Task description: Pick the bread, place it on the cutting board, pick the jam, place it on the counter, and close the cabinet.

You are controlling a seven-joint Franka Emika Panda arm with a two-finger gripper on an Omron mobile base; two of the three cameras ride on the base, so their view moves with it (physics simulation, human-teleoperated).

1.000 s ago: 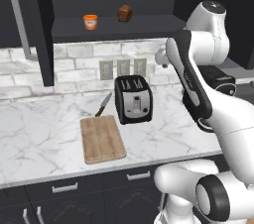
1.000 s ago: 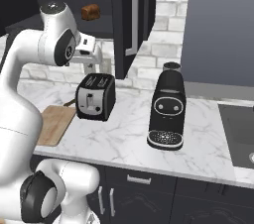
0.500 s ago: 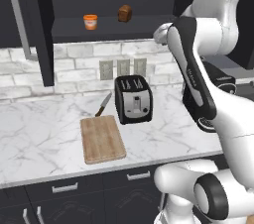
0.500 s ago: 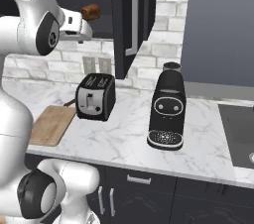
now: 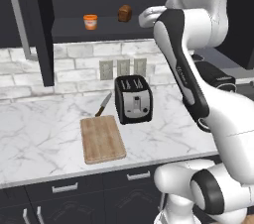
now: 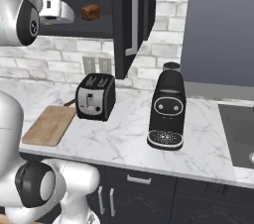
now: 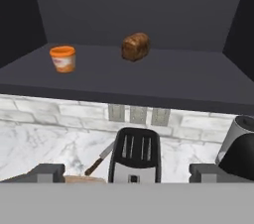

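While veined marble counter (image 5: 44,139) gleams, grainy rectangular cutting board (image 5: 102,139) lies flat.

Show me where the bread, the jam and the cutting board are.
bread (image 7: 136,46), hand view, middle of the loaf.
jam (image 7: 63,59), hand view, side of the orange jar.
cutting board (image 5: 102,139), left base view, centre of its top.

orange jam (image 5: 90,21), dark-brown bread (image 5: 124,13), tan cutting board (image 5: 102,139), grey-veined white counter (image 5: 39,129)
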